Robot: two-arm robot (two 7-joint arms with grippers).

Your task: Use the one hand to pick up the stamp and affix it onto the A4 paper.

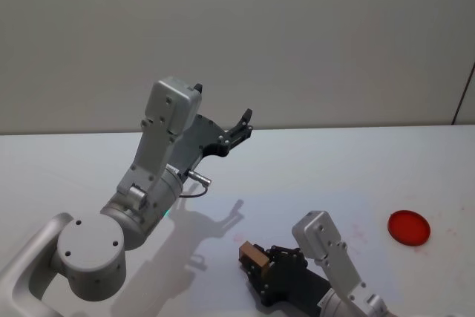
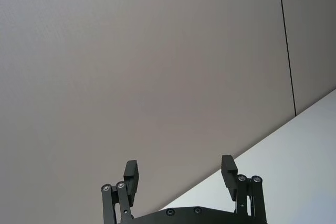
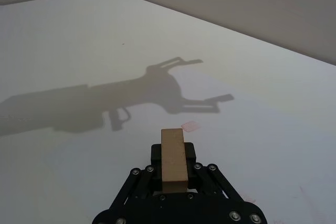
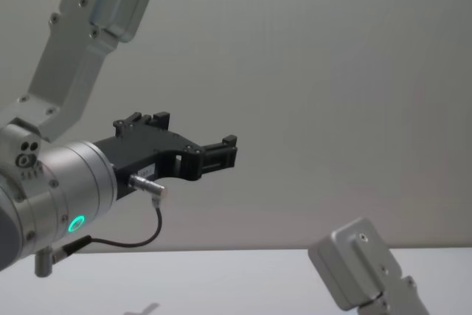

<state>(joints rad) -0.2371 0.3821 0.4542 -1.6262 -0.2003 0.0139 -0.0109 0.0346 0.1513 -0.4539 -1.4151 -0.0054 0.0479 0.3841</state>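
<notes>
The right tool (image 3: 174, 167) clenches the stamp (image 3: 173, 150), whose long axis juts forward past the fingers over the tabletop (image 1: 312, 168), while the left tool (image 2: 179, 163) hangs spread open, raised well apart.

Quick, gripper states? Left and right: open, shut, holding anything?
Left gripper: open, raised, holding nothing.
Right gripper: shut on the small light tan rectangular wooden stamp.

Two claws, the left claw (image 1: 246, 125) and the right claw (image 3: 174, 154), one stamp (image 1: 253, 255), one red disc (image 1: 409, 227)
</notes>
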